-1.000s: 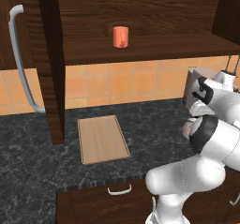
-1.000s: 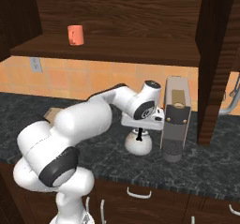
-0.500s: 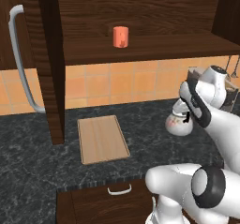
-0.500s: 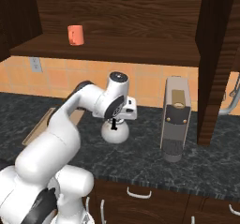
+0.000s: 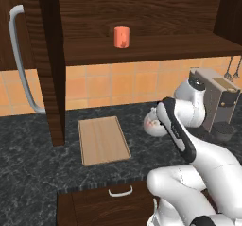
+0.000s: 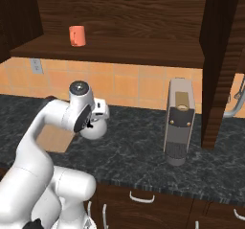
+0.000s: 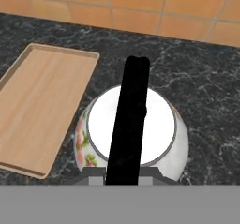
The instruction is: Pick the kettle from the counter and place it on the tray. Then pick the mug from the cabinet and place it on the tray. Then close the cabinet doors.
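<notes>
Starting at the far left, the open cabinet door point(image 5: 21, 59) with its curved silver handle stands swung out, and its panel hangs above the desk point(image 5: 28, 159), left of the tray point(image 5: 103, 140) in view. That tray lies flat and bare on the dark marbled stone, long side running near to far, its rim free on all sides. Above it the mug point(image 5: 121, 36) sits upright on the cabinet shelf point(image 5: 142, 50), untouched. Right of the tray, and near it, hangs the kettle point(image 7: 133, 134): a second ago it stood close beside the coffee machine point(image 6: 178, 120) at the right, and it has since been carried leftward across the desk, so the pick appears done and the carry is well under way. In the hand view the black handle runs straight up from between the finger tips, which suggests the gripper point(image 6: 94, 118) is clamped on the kettle's handle; the tips themselves show on either side of it. The kettle appears lifted off the stone rather than resting on it, though the gap beneath it cannot be judged exactly. What remains of this step is a short move farther left until the kettle is over the board, then a lowering inside the thin rim. Room looks generous: nothing lies between kettle and tray, and the coffee machine is now well apart to the right. The door panel hanging above the desk at the left and the shelf edge overhead are the nearest things to mind.
</notes>
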Controlling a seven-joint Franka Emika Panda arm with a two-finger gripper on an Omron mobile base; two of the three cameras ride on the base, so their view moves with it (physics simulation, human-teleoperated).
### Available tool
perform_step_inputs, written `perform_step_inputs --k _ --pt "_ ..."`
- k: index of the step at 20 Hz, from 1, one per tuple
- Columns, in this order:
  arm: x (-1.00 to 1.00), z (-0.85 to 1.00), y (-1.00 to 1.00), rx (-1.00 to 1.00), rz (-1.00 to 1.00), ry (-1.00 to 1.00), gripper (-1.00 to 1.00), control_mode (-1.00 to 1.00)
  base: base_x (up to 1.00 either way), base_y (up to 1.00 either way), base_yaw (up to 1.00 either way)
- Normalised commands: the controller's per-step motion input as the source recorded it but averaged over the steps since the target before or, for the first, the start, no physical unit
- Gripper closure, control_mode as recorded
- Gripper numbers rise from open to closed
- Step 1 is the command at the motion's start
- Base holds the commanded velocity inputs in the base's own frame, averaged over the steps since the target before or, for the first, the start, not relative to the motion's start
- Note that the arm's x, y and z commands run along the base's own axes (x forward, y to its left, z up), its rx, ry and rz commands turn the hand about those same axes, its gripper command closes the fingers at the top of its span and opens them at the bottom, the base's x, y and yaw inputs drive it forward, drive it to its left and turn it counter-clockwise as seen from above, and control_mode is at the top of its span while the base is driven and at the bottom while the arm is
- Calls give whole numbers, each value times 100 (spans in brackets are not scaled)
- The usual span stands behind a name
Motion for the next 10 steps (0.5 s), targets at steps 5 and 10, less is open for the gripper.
perform_step_inputs --k 5,10 --pt "10 4 100 0 0 0 100 -100 0 0 0" --pt "15 13 98 0 0 0 100 -100 0 0 0"
